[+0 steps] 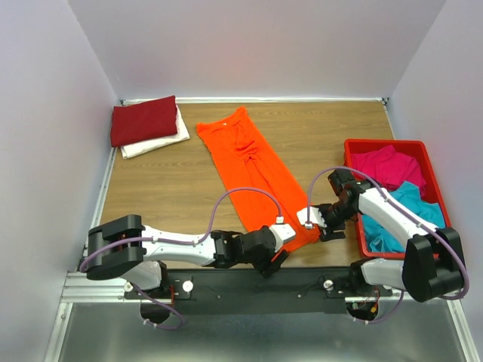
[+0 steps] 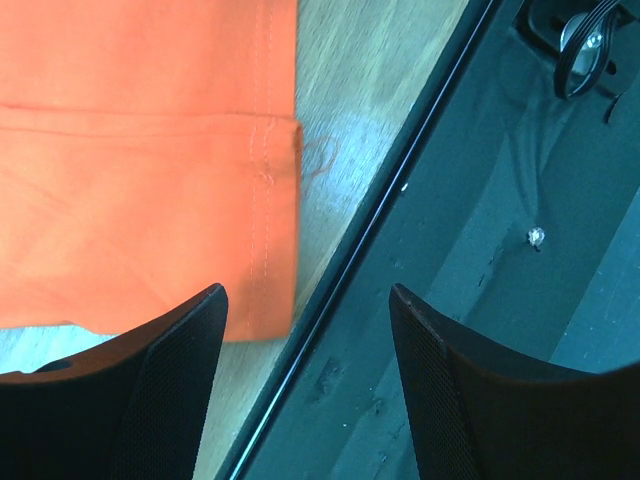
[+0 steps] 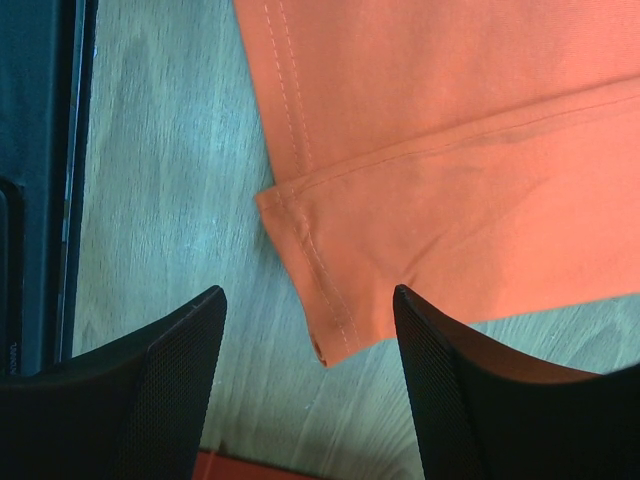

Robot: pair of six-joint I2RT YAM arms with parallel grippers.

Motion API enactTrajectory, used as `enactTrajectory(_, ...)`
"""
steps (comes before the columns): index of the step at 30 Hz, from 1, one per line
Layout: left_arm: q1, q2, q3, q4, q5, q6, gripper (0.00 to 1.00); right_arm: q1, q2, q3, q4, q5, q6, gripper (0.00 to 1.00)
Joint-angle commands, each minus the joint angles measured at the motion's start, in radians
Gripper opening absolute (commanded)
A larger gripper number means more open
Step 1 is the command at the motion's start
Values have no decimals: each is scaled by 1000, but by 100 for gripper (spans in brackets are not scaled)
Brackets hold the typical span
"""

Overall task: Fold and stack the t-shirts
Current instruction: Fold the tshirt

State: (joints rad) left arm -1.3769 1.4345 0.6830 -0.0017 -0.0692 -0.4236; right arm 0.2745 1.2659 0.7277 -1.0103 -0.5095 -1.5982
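The bright orange t-shirt [image 1: 253,170] lies as a long narrow strip running from the table's back middle to the front edge. My left gripper [image 1: 274,259] hangs open over its near left hem corner [image 2: 150,200], and the jaws [image 2: 305,295] straddle the table's edge with nothing between them. My right gripper [image 1: 326,226] is open over the near right hem corner [image 3: 330,320], empty [image 3: 308,295]. A folded dark red t-shirt [image 1: 143,119] rests on a folded white t-shirt [image 1: 162,139] at the back left. Magenta [image 1: 385,166] and teal [image 1: 411,215] t-shirts lie crumpled in the tray.
A rigid red tray [image 1: 353,196] stands at the right, close to my right arm, and its rim [image 3: 250,470] shows just under the right fingers. A black rail [image 2: 480,250] runs along the table's front edge. White walls enclose the table on three sides.
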Motion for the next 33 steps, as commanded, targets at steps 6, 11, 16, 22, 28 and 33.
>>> enactTrajectory(6,-16,0,-17,-23,-27,-26,73,-9,7,-19,22,-11,-14,74)
enactTrajectory(11,-17,24,-11,-34,-27,-24,73,-9,7,-25,29,-4,-19,74)
enactTrajectory(16,-21,43,1,-41,-34,-21,73,-9,12,-30,33,-3,-22,73)
enactTrajectory(22,-28,78,24,-60,-47,-15,73,-12,18,-33,42,3,-28,73)
enactTrajectory(28,-31,116,56,-92,-84,-26,69,-11,47,-59,70,26,-52,72)
enactTrajectory(33,-31,141,69,-124,-118,-46,59,-11,105,-51,105,28,-31,66)
